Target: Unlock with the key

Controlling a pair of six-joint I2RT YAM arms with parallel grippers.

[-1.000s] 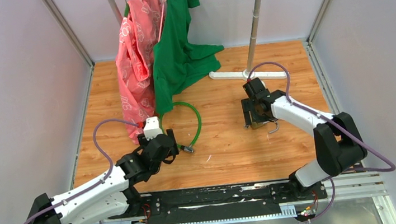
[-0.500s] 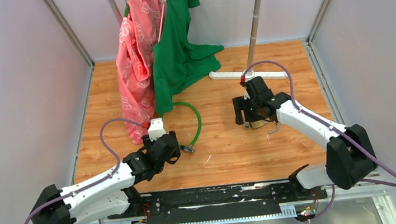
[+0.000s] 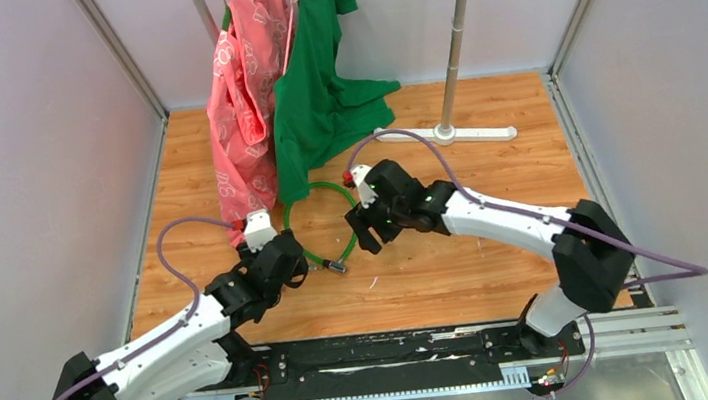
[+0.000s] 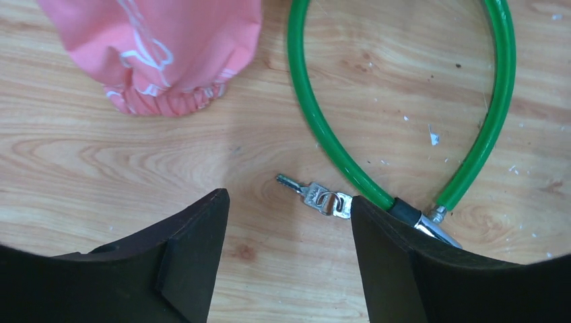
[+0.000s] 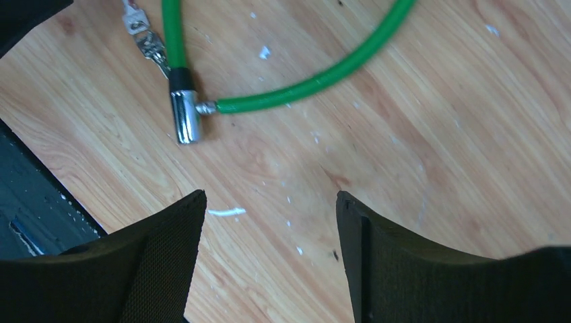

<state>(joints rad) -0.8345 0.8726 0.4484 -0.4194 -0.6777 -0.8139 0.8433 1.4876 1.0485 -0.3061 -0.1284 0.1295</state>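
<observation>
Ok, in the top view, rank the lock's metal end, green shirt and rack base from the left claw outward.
1. The lock's metal end, just right of the left claw.
2. The green shirt, hanging behind it.
3. The rack base, far back right.

On the table (image 4: pixel 101 155), the key (image 4: pixel 316 196) lies just left of the cable lock (image 4: pixel 297 40) barrel, with a garment (image 4: pixel 161 54) far-left of it.

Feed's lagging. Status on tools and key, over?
Left tool open above key. Right tool open, empty. Key flat on table beside lock, not inserted. Nothing covering it.
</observation>
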